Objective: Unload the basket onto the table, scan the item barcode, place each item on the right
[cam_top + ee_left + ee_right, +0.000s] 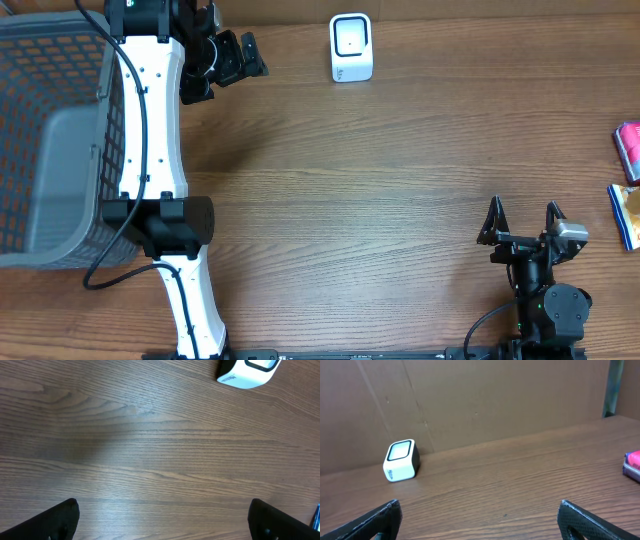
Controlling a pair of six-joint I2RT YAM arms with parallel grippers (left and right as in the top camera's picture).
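1. Left pincer [225, 70] gapes wide and grips nothing, over the table [380, 180] near the back; the right pincer [522, 215] is equally spread and empty, at front right.
2. Grey mesh basket [70, 60] sits far left.
3. White scanner [351, 47] stands back centre, its side lettering too blurred to read.
4. Pink packet [630, 148] and blue packet [624, 215] lie at the right edge, their print illegible.

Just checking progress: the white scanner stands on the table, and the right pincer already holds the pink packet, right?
No. The overhead view shows the right pincer open and empty, the pink packet lying apart near the table edge. The white scanner does stand on the table.
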